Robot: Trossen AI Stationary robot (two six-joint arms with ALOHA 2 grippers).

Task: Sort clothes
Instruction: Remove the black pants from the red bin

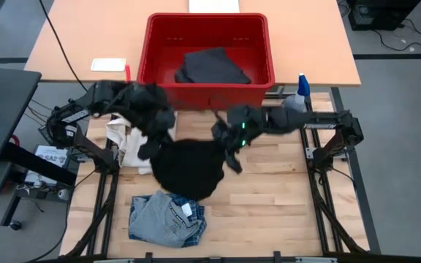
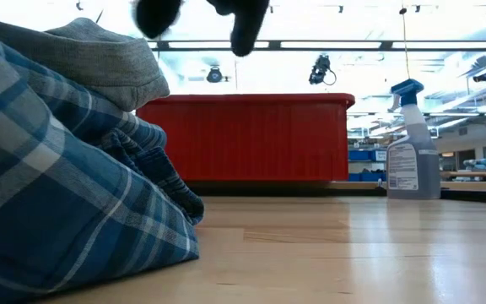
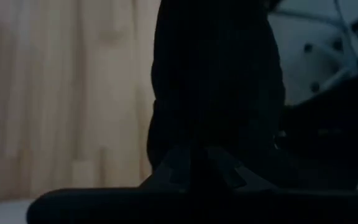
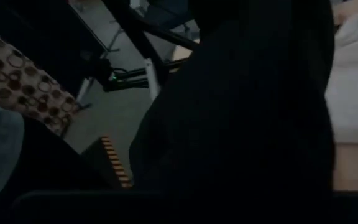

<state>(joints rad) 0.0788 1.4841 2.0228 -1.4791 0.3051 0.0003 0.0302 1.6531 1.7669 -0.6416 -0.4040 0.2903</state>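
Two tools: left tool (image 1: 154,143), right tool (image 1: 229,146); one black garment (image 1: 188,169).

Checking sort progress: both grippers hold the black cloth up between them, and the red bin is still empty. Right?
Not quite. The red bin isn't empty: the high view shows a folded dark grey cloth in it. The rest stands: left gripper and right gripper hold the black cloth between them.

The black garment (image 1: 187,169) hangs between both grippers; the bin (image 1: 267,51) lies beyond them, the plaid cloth (image 1: 168,218) nearer.
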